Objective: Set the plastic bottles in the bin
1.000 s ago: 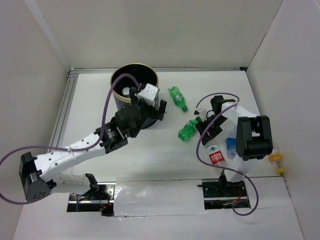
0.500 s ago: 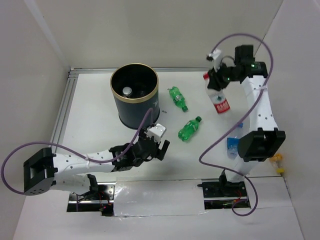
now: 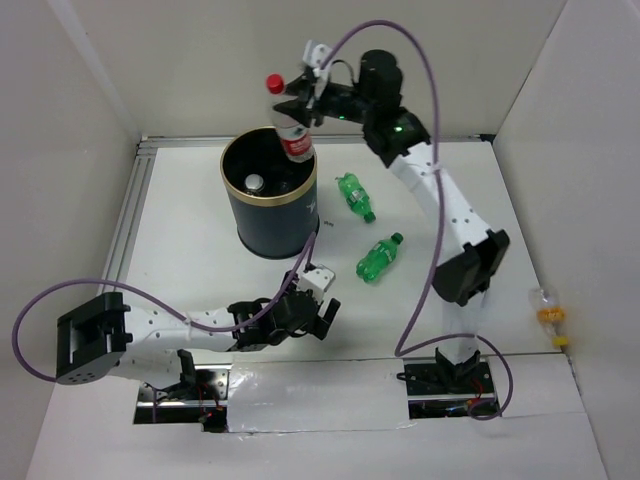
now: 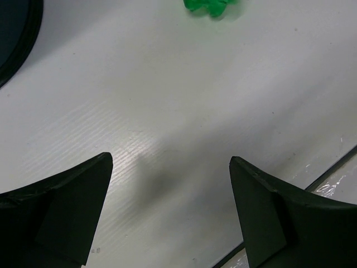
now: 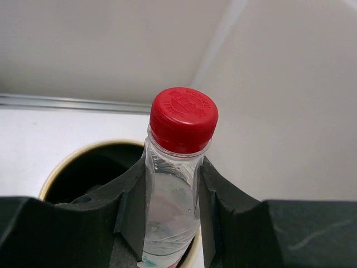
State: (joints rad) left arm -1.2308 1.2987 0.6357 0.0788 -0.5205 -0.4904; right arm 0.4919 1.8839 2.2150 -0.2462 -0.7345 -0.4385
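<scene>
While right fingers [image 5: 129,212] clamp a red-capped bottle [image 5: 173,184] over the bin rim [image 3: 262,198], left fingers [image 4: 61,206] gape above table [image 4: 184,100].

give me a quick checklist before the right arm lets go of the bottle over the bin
1. Grip: right gripper shut on the red-capped bottle: ok.
2. Height: bottle's base above the bin: ok.
3. Aim: base fully over the opening: cannot tell; it sits close to the gold rim.
4. Other arm: left gripper open, empty, low and away from the bin: ok.
5. Room inside: only a white cap shows in the bin: ok.
</scene>
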